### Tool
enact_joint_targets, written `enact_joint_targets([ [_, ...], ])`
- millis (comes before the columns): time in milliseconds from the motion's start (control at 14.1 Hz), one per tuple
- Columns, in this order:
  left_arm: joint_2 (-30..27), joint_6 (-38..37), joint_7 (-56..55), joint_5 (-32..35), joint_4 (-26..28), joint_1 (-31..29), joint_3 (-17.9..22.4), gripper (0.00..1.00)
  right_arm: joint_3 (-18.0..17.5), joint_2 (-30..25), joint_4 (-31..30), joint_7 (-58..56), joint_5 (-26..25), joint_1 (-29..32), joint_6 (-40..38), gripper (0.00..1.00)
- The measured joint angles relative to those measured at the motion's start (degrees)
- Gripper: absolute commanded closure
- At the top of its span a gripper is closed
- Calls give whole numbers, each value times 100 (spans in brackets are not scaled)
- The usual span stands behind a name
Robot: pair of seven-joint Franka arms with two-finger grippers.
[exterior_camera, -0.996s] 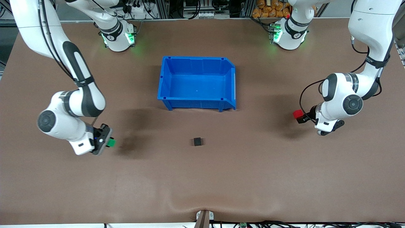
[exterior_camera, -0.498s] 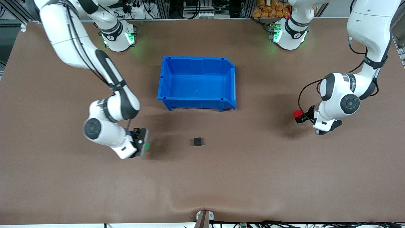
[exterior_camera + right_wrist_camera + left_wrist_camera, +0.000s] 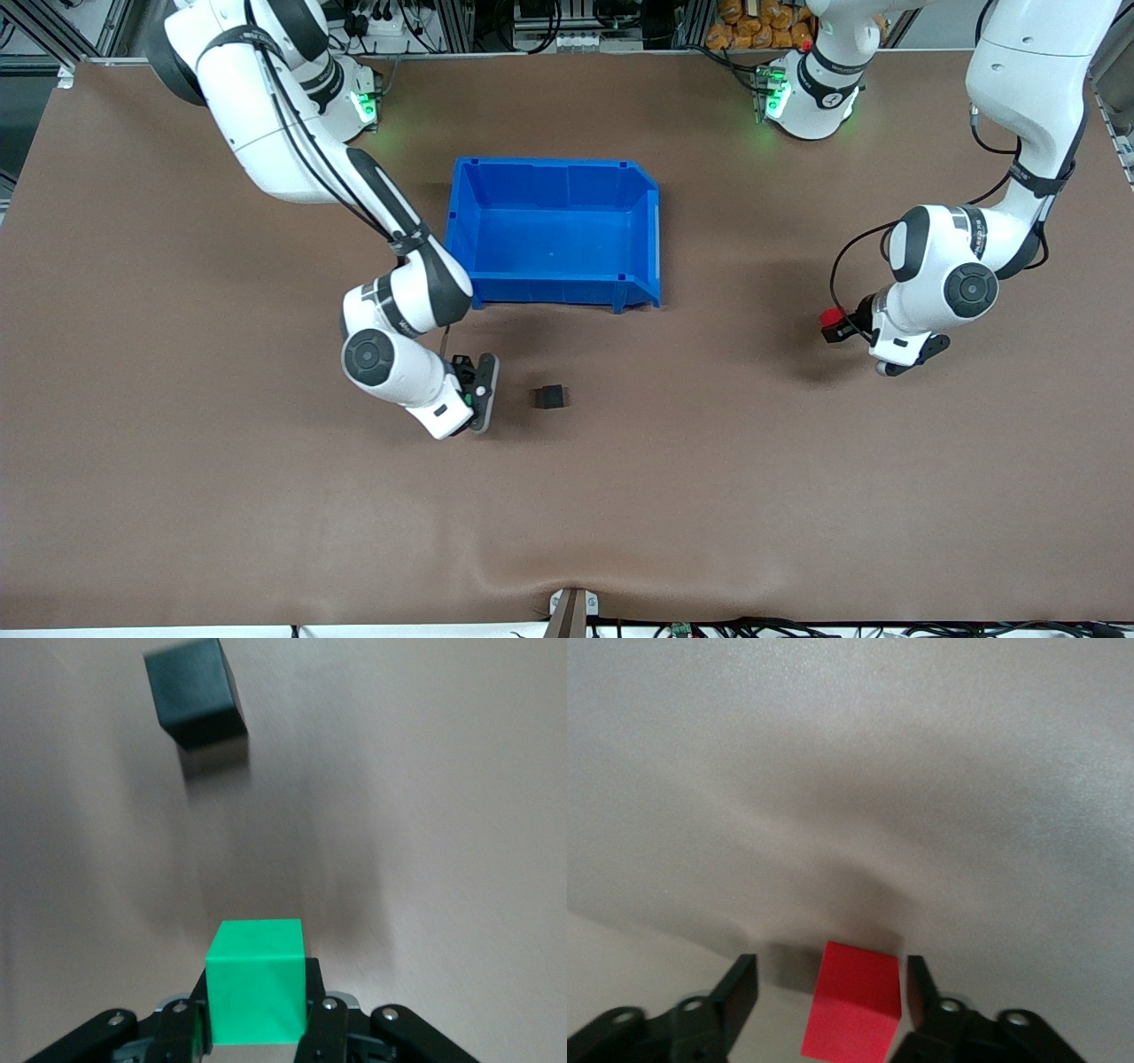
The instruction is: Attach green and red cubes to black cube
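Front view: right hand [image 3: 483, 392] low over tabletop [image 3: 177, 496], just beside black cube [image 3: 550, 397], on right arm's side of it; its grip hidden here. Left hand [image 3: 837, 326] at left arm's end, red cube [image 3: 830, 316] at its tips. Blue bin [image 3: 554, 232] between arms.

Left wrist view: left hand [image 3: 829, 992] fingers [image 3: 741, 989] straddle red cube [image 3: 856, 1005], gaps both sides, not clamped.

Right wrist view: right hand [image 3: 257, 1001] clamped on green cube [image 3: 256, 992]; black cube [image 3: 195, 691] ahead of the hand, apart.

One green cube [image 3: 257, 979], one red cube [image 3: 855, 1001], one black cube [image 3: 550, 398], one blue bin [image 3: 551, 288]
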State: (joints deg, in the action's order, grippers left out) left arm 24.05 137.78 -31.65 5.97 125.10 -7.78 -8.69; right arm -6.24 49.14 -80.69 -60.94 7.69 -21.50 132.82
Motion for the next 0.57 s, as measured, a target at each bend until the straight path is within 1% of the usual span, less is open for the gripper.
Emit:
enact_joint_targets([
  [142,1,42,0,0,48,0,0,46,25,41,103,99,-39,-201,0,100],
  [285,1,84,0,0,100,0,0,56,55,68,170,129,-145,-350,0,100],
  [427,0,131,0,0,117,1,-6,70,83,94,226,143,-200,-432,0,100],
  [498,0,135,0,0,117,1,-7,74,89,118,271,144,-208,-445,0,100],
  [569,-2,144,0,0,116,1,-13,84,91,157,331,144,-210,-451,0,100],
])
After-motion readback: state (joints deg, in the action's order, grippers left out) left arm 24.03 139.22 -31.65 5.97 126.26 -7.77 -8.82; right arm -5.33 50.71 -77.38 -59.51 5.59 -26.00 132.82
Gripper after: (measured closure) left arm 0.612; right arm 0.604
